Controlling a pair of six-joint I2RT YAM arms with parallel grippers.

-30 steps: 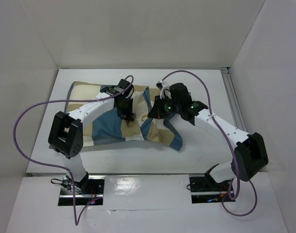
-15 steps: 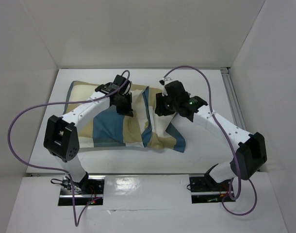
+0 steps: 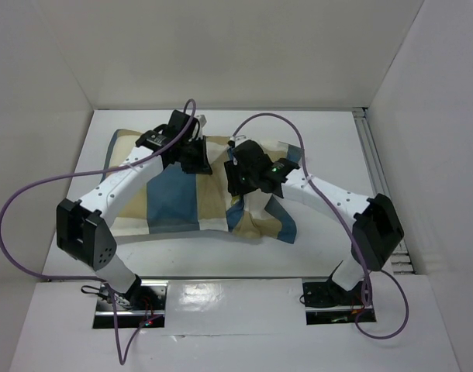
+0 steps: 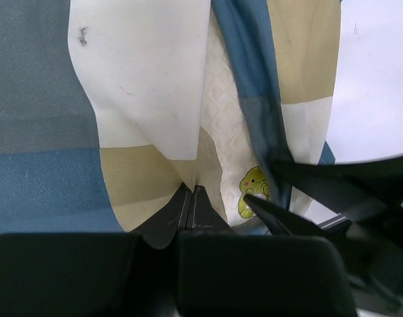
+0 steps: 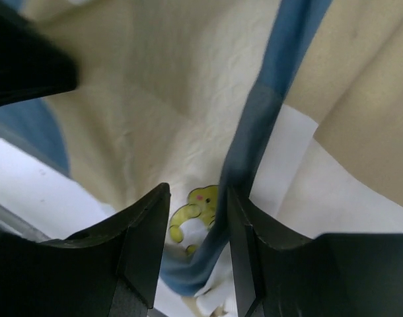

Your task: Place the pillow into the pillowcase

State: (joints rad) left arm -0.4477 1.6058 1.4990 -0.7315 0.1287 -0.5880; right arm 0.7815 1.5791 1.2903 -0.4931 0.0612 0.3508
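Toward the back, left hand (image 3: 198,157) shifted with pillowcase (image 3: 171,195).

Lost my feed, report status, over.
Left gripper shut on pillowcase hem. Right gripper straddling blue hem, grip unclear. Pillow showing in opening. No obstruction seen.

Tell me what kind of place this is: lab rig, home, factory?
Most likely a lab test cell: a white table boxed in by plain white walls, left arm and right arm bolted at its near edge trailing purple cables, and only a pillow and checked pillowcase as props.
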